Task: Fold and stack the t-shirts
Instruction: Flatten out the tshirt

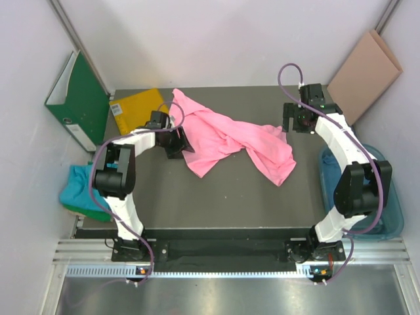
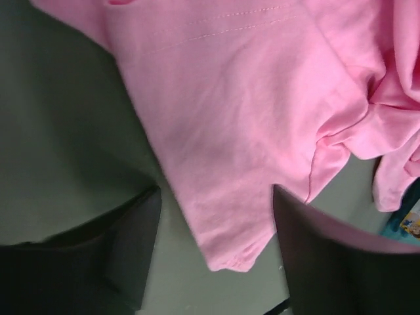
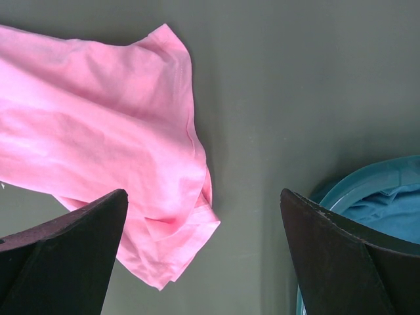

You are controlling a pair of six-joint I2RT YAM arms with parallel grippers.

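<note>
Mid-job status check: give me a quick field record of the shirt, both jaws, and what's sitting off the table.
shirt: pink t-shirt, crumpled and unfolded, sprawled across the table
left jaws: apart, at the shirt's left edge, a hem corner between them, not clamped
right jaws: wide apart, over bare table by the shirt's right end, holding nothing
left of table: teal cloth, bunched
right of table: blue tub with blue cloth inside
stack: teal cloth on top of green cloth, left of the table

Dark grey table [image 1: 223,203] boxed in by plain white walls [image 1: 216,39] — a metal rail [image 1: 230,252] along its near edge.
</note>
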